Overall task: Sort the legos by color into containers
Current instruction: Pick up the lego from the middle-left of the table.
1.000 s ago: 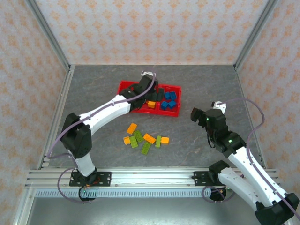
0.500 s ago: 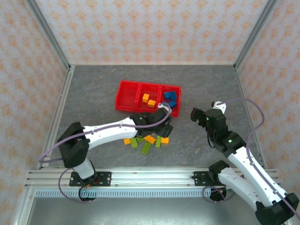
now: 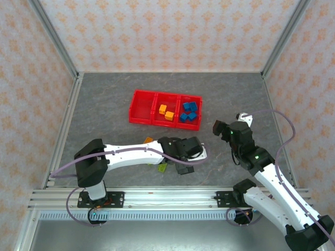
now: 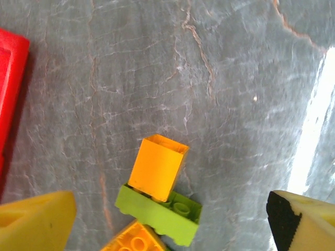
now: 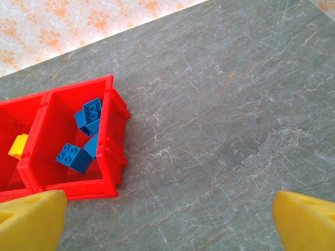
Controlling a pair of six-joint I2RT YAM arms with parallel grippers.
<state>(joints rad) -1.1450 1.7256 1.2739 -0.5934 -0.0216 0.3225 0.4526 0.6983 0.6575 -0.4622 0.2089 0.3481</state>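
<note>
My left claw hangs released over the loose legos. Its yellow fingertips are spread wide and grip nothing. Between them on the grey table an orange brick lies partly on top of a lime green brick. A second orange-yellow brick touches the green one at the bottom edge of my wrist view. Neither fingertip touches any of them. The red tray shows at the left edge of that view, near but apart from these bricks.

A second ago this arm was stretched over the tray's middle compartment. Now it lies low across the pile, close to the near side of the table. Two orange-yellow bricks sit in that middle compartment. My right claw has not moved. It is released too, with its fingers wide and nothing between them, and it hovers right of the tray, well apart from the pile.

From above, my left arm covers most of the pile. One green piece pokes out on its near side and one orange piece on its far side. The blue bricks lie in the tray's right compartment.
</note>
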